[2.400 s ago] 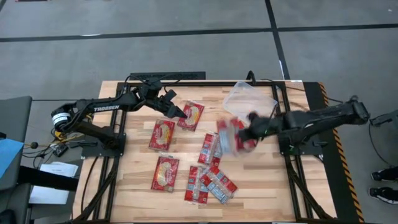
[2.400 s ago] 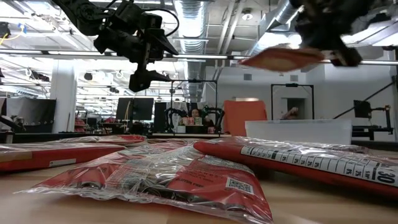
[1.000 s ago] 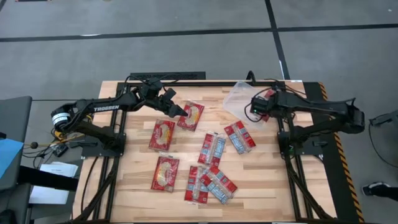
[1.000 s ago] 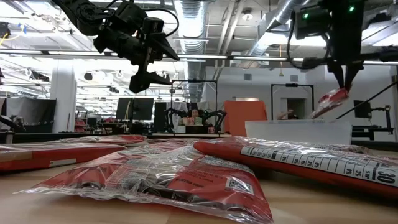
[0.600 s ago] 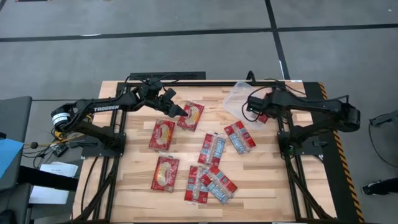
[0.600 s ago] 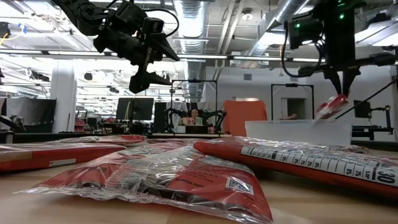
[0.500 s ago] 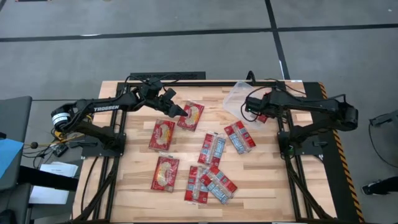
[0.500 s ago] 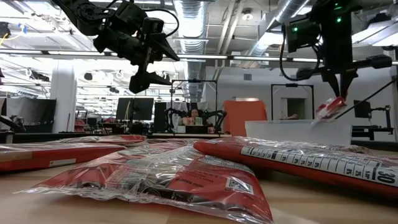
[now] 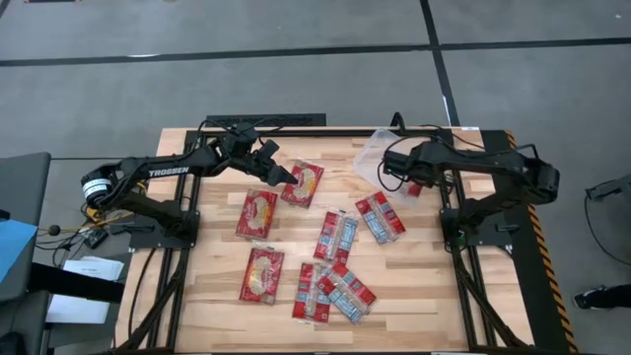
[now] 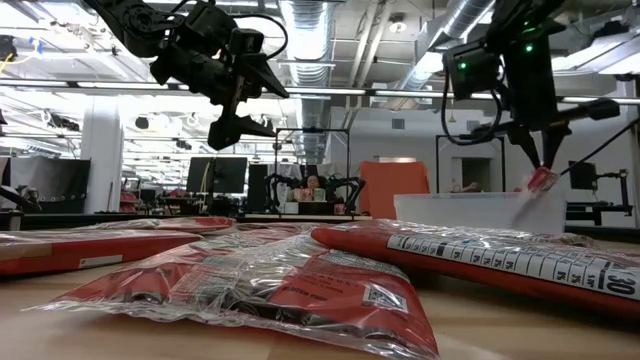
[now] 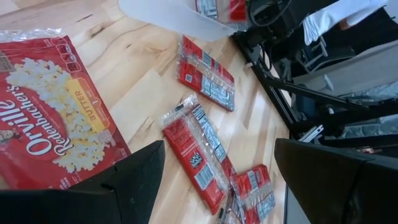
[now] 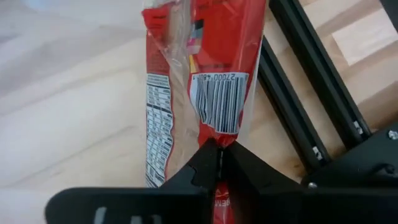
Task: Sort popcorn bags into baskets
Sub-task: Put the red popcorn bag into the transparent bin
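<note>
My right gripper [image 10: 540, 165] is shut on a red popcorn bag [image 12: 205, 68] with light-blue and white panels, above the clear plastic basket [image 9: 380, 158] at the table's far right. My left gripper [image 9: 283, 176] hovers open over a yellow-oval bag [image 9: 304, 183] near the far left; its wrist view shows that bag [image 11: 56, 118] lying flat below the open gripper [image 11: 217, 180]. Two more yellow-oval bags [image 9: 256, 214] [image 9: 262, 274] and several blue-white ones [image 9: 335, 237] lie flat on the table. My right gripper pinches the bag's end seam beside the barcode [image 12: 217, 134] between its two fingers, coming from above and pointing down. The bag hangs below the fingers, slightly slanted, with its lower end [image 10: 520, 195] at the basket's rim. Whether it touches the basket's floor I cannot tell.
A blue-white bag [image 9: 380, 217] lies just near of the basket. Black frame rails [image 9: 449, 212] run along the table's right side beside the basket. Cables [image 9: 394, 123] hang at the far edge. Bare wood [image 9: 424, 286] shows at the near right.
My right gripper, still shut on the bag, has sunk a little toward the basket and its wrist has turned a good way as it moved toward the table's right. The bag has come down with it and hangs lower, at the basket's rim.
</note>
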Controlling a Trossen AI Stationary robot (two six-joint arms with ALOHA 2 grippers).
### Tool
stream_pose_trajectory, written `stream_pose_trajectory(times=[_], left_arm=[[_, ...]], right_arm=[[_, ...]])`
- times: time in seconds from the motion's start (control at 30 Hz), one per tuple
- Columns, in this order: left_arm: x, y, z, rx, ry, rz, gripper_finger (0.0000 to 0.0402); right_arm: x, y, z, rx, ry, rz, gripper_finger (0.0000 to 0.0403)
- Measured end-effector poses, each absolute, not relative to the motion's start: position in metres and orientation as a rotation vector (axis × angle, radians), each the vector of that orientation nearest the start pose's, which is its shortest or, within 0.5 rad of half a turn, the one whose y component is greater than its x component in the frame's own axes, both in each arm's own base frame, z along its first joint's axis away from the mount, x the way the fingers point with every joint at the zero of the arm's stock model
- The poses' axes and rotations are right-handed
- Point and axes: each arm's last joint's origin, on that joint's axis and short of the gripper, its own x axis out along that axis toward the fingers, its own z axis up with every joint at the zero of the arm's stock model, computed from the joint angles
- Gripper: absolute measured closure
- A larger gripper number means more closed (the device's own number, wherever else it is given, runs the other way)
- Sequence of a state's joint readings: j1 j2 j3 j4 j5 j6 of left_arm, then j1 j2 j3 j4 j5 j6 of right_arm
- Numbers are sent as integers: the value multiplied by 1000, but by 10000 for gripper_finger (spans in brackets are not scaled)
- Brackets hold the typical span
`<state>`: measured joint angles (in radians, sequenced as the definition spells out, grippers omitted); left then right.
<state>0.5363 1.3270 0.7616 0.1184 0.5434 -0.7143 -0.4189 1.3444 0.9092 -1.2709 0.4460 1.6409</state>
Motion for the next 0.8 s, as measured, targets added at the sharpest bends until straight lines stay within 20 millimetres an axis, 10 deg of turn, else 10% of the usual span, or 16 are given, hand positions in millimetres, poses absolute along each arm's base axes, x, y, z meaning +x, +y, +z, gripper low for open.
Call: stream_pose_trajectory(times=[0.53,0.8], left_arm=[[247,130,239,-928,372,140,109],[247,127,240,-917,396,36,109]], right_arm=[[172,-89,222,978,945,-1711,217],[204,-42,225,880,1161,-1043,179]])
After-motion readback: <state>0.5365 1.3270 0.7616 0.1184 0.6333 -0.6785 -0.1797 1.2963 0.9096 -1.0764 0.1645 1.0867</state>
